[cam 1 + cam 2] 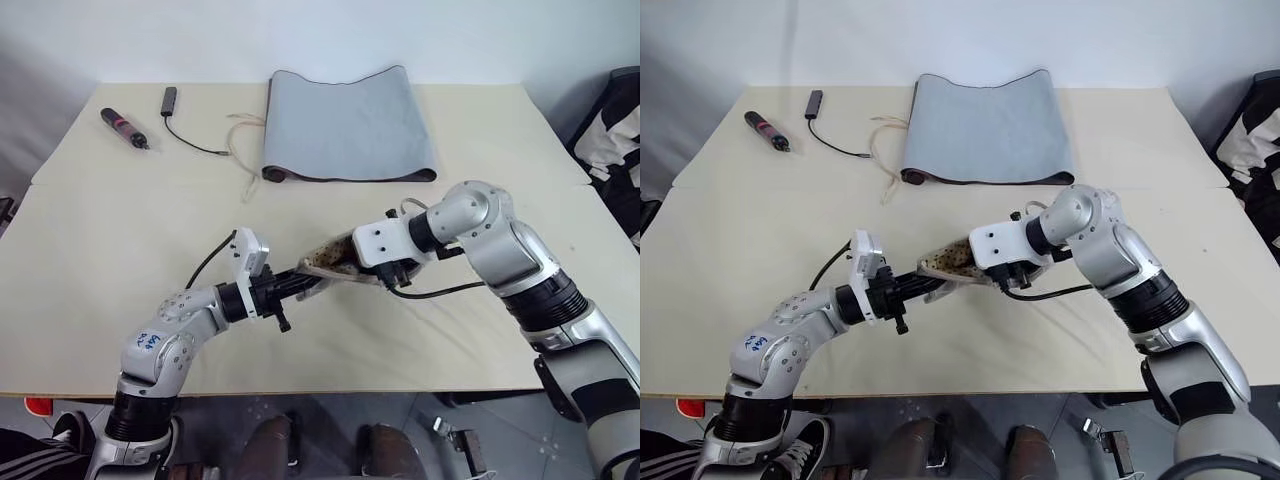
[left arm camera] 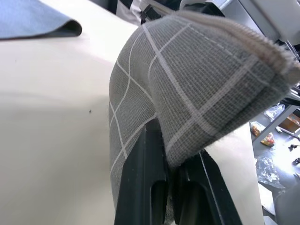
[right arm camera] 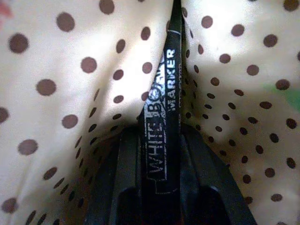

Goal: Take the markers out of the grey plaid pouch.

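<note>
The left hand is clenched on one end of the grey plaid pouch, holding it just off the tabletop near the middle. The right hand reaches into the pouch mouth – its fingers are pinched on a dark whiteboard marker amid the dotted lining, a detail the head views hide. The green smudge at that view's 3 o'clock is just a tint on the lining. Further off, at 12 o'clock, lies a grey mat; at 10 o'clock, a dark pen-like tool beside a small cabled device.
</note>
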### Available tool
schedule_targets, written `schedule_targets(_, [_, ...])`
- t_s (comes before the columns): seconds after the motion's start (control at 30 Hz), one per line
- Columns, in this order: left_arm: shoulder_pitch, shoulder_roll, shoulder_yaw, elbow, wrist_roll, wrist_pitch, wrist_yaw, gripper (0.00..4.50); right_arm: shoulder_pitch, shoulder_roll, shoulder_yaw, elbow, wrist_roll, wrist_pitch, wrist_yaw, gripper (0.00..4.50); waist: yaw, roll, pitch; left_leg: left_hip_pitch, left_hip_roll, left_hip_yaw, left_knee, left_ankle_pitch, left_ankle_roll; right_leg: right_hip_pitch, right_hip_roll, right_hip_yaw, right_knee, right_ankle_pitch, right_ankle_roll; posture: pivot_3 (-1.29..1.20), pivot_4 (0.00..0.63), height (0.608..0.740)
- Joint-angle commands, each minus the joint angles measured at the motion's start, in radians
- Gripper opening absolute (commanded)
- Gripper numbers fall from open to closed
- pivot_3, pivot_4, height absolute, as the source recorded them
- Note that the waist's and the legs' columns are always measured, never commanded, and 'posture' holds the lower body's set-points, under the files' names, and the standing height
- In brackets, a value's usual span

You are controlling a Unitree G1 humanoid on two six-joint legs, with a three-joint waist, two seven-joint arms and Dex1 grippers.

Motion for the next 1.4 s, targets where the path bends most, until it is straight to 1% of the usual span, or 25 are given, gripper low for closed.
schedule_targets(0.03, [0.017, 0.006, -0.004, 0.005, -0.004, 0.009, -0.002, 0.00, -0.019, -0.050, -0.070, 0.002, 0.001, 0.001, -0.039, 0.59, 0.000, 0.000, 0.000, 0.000, 0.000, 0.000, 0.000, 0.000, 0.000, 0.000, 0.000, 0.000, 0.000, 0.000, 0.000, 0.00, 0.150, 0.740])
schedule_targets(0.17, [0.014, 0.001, 0.018, -0.013, -0.066, 0.075, 0.008, 0.00, -0.025, -0.078, -0.028, 0.034, -0.066, 0.010, -0.078, 0.59, 0.000, 0.000, 0.000, 0.000, 0.000, 0.000, 0.000, 0.000, 0.000, 0.000, 0.000, 0.000, 0.000, 0.000, 0.000, 0.00, 0.150, 0.740])
schedule_targets(0.3, [0.006, -0.008, 0.019, -0.037, -0.099, 0.113, 0.019, 0.00, -0.013, -0.051, -0.025, 0.008, -0.028, 0.056, -0.064, 0.59, 0.000, 0.000, 0.000, 0.000, 0.000, 0.000, 0.000, 0.000, 0.000, 0.000, 0.000, 0.000, 0.000, 0.000, 0.000, 0.00, 0.150, 0.740])
schedule_targets(0.5, [-0.002, 0.009, 0.018, 0.053, 0.052, -0.039, 0.061, 0.00, -0.009, -0.076, -0.093, -0.039, 0.083, 0.102, -0.023, 0.59, 0.001, 0.000, 0.000, 0.000, 0.000, 0.000, 0.000, 0.000, 0.000, 0.000, 0.000, 0.000, -0.001, 0.000, 0.000, 0.00, 0.150, 0.740])
schedule_targets(0.63, [-0.015, -0.013, 0.033, 0.075, 0.047, -0.062, 0.071, 0.00, -0.002, -0.079, -0.130, -0.070, 0.156, 0.144, -0.009, 0.59, 0.001, 0.000, 0.000, 0.000, 0.000, 0.000, 0.000, 0.000, 0.001, 0.000, -0.001, 0.000, -0.001, 0.000, 0.000, 0.00, 0.150, 0.740])
schedule_targets(0.87, [-0.017, -0.015, 0.020, 0.083, 0.065, -0.076, 0.069, 0.00, 0.014, -0.066, -0.183, -0.120, 0.268, 0.209, -0.014, 0.59, 0.001, 0.000, 0.000, 0.000, 0.000, 0.000, 0.000, -0.001, 0.001, 0.000, -0.001, 0.000, -0.001, 0.000, 0.000, 0.00, 0.150, 0.740])
schedule_targets(0.97, [-0.018, -0.014, 0.024, 0.084, 0.070, -0.080, 0.073, 0.00, -0.016, -0.035, -0.261, -0.183, 0.389, 0.312, -0.031, 0.59, 0.001, 0.000, 0.000, 0.000, 0.000, 0.000, 0.000, -0.001, 0.001, 0.000, -0.001, -0.001, -0.001, 0.000, 0.000, 0.00, 0.150, 0.740])
schedule_targets(1.03, [-0.019, -0.009, 0.028, 0.089, 0.075, -0.084, 0.073, 0.00, -0.033, -0.034, -0.302, -0.208, 0.450, 0.357, -0.039, 0.59, 0.001, 0.000, 0.000, 0.000, 0.000, 0.000, 0.000, -0.001, 0.001, 0.000, -0.001, 0.000, 0.000, 0.000, 0.000, 0.00, 0.150, 0.740])
schedule_targets(1.13, [-0.018, -0.002, 0.042, 0.104, 0.080, -0.094, 0.074, 0.00, -0.064, -0.021, -0.406, -0.225, 0.579, 0.459, -0.077, 0.59, 0.001, 0.000, 0.000, 0.000, 0.000, 0.000, 0.000, -0.001, 0.001, 0.000, -0.001, -0.001, -0.001, 0.000, 0.000, 0.00, 0.150, 0.740])
schedule_targets(1.2, [-0.017, -0.002, 0.045, 0.108, 0.080, -0.097, 0.074, 0.00, -0.061, -0.038, -0.430, -0.225, 0.608, 0.481, -0.092, 0.59, 0.002, 0.000, 0.000, 0.000, 0.000, 0.000, 0.000, -0.001, 0.001, 0.000, -0.002, -0.001, -0.001, 0.000, 0.000, 0.00, 0.150, 0.740])
schedule_targets(1.27, [-0.016, -0.004, 0.047, 0.107, 0.078, -0.098, 0.073, 0.00, -0.032, -0.104, -0.409, -0.200, 0.556, 0.447, -0.095, 0.59, 0.006, 0.000, 0.000, 0.000, 0.000, 0.000, 0.000, -0.002, 0.001, 0.000, -0.002, -0.001, -0.001, 0.000, 0.000, 0.00, 0.150, 0.740])
schedule_targets(1.4, [-0.008, 0.008, 0.074, 0.100, 0.058, -0.091, 0.066, 0.00, 0.060, -0.277, -0.311, -0.056, 0.341, 0.229, -0.118, 0.59, 0.020, -0.001, 0.000, -0.001, -0.002, 0.002, 0.000, -0.003, 0.003, 0.000, -0.004, -0.001, -0.003, 0.000, 0.000, 0.00, 0.150, 0.740])
